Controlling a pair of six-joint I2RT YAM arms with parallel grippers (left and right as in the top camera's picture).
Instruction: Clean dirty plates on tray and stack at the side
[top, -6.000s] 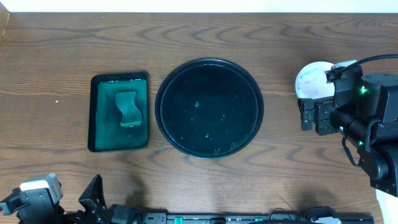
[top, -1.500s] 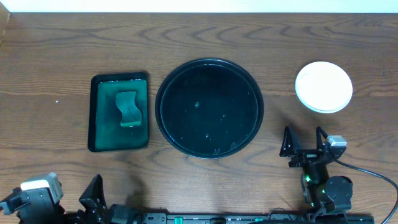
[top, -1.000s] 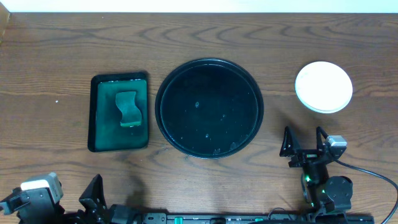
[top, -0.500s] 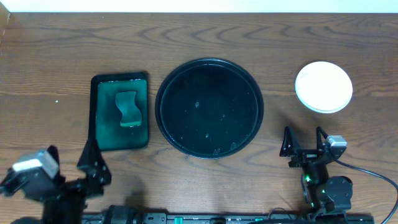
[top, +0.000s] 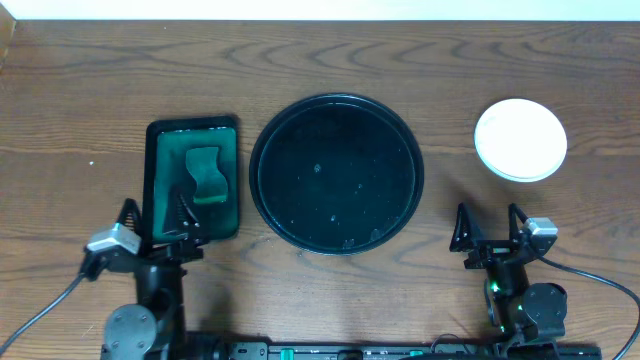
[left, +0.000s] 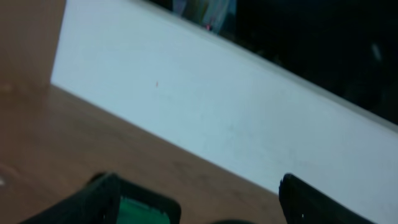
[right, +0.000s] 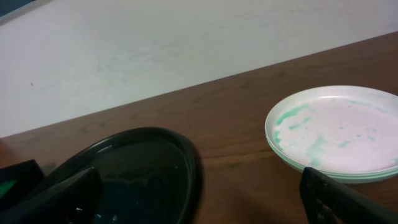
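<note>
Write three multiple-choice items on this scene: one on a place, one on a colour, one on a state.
1. Where do the plates lie relative to the black tray?
A. On it
B. On the table, to its right
C. On the table, to its left

2. What colour are the smears on the plates?
A. Red
B. Teal-green
C. Brown

3. How is the right hand?
A. Open and empty
B. Shut on a plate
C. Shut on the tray's rim

Answers:
1 B: the overhead view shows the stack on the table right of the tray, apart from it.
2 B: the right wrist view shows teal-green streaks on the white top face.
3 A: its fingers stand wide apart with nothing between them.
</note>
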